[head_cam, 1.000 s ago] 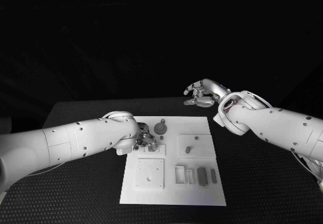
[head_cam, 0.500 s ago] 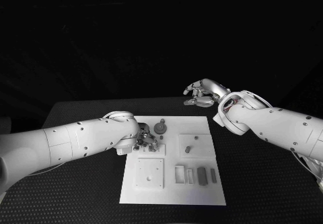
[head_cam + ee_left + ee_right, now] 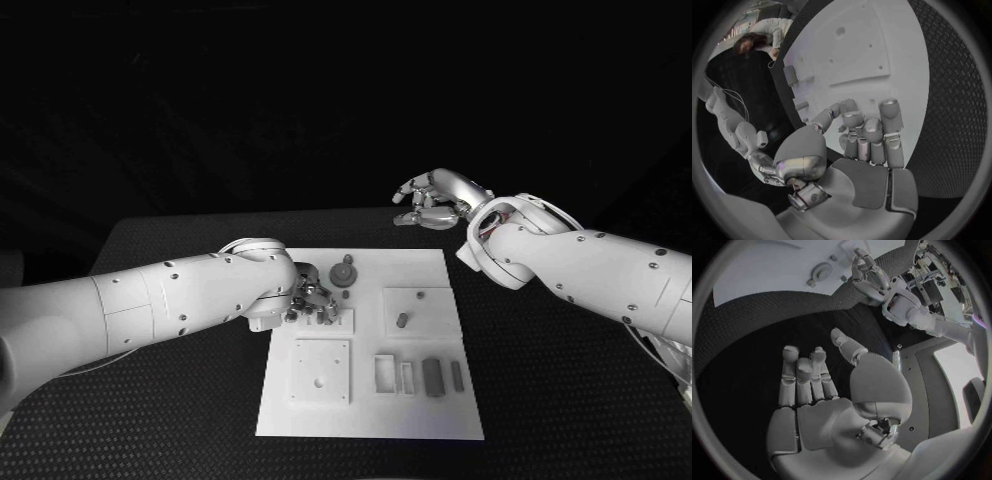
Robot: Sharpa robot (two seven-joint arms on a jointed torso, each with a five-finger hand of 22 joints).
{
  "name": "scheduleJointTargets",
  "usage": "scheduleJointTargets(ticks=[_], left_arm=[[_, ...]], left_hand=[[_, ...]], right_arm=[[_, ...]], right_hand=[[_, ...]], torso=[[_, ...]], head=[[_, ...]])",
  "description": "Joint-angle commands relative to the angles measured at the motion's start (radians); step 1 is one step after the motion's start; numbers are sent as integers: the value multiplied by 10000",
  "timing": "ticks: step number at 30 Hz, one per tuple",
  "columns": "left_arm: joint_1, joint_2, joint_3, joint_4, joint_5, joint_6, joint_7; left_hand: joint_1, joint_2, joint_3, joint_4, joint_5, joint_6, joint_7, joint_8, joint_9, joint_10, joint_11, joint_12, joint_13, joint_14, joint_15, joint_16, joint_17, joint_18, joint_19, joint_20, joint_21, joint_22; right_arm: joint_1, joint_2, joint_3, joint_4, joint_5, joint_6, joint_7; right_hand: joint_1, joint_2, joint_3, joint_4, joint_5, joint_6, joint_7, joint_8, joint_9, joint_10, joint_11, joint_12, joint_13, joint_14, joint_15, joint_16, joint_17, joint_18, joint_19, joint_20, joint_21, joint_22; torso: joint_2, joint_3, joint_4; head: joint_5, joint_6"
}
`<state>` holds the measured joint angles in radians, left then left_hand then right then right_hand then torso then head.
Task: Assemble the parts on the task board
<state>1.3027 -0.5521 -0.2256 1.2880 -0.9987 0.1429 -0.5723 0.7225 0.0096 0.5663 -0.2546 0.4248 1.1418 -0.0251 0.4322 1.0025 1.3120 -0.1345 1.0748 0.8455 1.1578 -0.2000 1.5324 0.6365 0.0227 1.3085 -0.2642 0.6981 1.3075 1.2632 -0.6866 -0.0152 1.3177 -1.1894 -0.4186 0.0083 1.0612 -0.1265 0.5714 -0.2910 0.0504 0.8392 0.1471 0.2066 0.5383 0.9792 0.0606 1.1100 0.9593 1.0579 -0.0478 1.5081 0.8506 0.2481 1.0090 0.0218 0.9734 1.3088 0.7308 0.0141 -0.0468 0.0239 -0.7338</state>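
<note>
Left hand (image 3: 310,300) was low over the task board (image 3: 368,420), at its upper-left part, fingers curled down together toward the board surface. In the left wrist view the fingertips (image 3: 862,120) sat close to the white plate, bunched rather than spread — whether a small part was pinched between them could not be told.

From the left hand outward: the round grey part (image 3: 343,272) stood just beside it, at about 1 o'clock in the head view. The small upright peg (image 3: 404,321) on its raised square lay near, at about 4 o'clock. The row of grey bars (image 3: 433,377) lay farther off toward 4 o'clock, long axes running 12-to-6 across the board, parallel to one another.

Right hand (image 3: 433,205) was held up beyond the far edge of the board, over the black table (image 3: 173,440), well apart from every part — fingers loosely apart, palm bare in the right wrist view (image 3: 826,405), holding nothing.

Judgement: the left hand was much the nearer to all parts; the coming move likely turns on the short gap between its fingertips and whatever lay directly under them.
</note>
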Motion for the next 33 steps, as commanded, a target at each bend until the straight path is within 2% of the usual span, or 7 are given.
scheduleJointTargets(ticks=[1,33], left_arm=[[-23,3,-9,30,-321,166,61],[-39,17,-10,-48,-689,290,49]], left_hand=[[695,694,234,-313,48,910,-43,-37,-2,22,15,-71,13,35,-266,-20,16,118,-67,30,43,196],[779,773,234,-328,-15,892,-30,-64,3,25,25,-103,27,32,-255,-31,19,108,-81,47,51,197]], right_arm=[[0,1,6,15,-20,126,102],[0,19,6,22,-20,167,110]], right_hand=[[91,25,-61,16,-8,-183,257,-50,-15,-49,-8,46,-15,-22,4,49,-9,137,-11,-33,-18,127],[84,36,-84,22,-8,-184,259,-51,-21,-51,-6,52,-24,-25,7,53,-11,137,-13,-26,-17,127]], torso=[[2,-4,0],[4,3,-12]], head=[[-1,-3],[2,-43]])
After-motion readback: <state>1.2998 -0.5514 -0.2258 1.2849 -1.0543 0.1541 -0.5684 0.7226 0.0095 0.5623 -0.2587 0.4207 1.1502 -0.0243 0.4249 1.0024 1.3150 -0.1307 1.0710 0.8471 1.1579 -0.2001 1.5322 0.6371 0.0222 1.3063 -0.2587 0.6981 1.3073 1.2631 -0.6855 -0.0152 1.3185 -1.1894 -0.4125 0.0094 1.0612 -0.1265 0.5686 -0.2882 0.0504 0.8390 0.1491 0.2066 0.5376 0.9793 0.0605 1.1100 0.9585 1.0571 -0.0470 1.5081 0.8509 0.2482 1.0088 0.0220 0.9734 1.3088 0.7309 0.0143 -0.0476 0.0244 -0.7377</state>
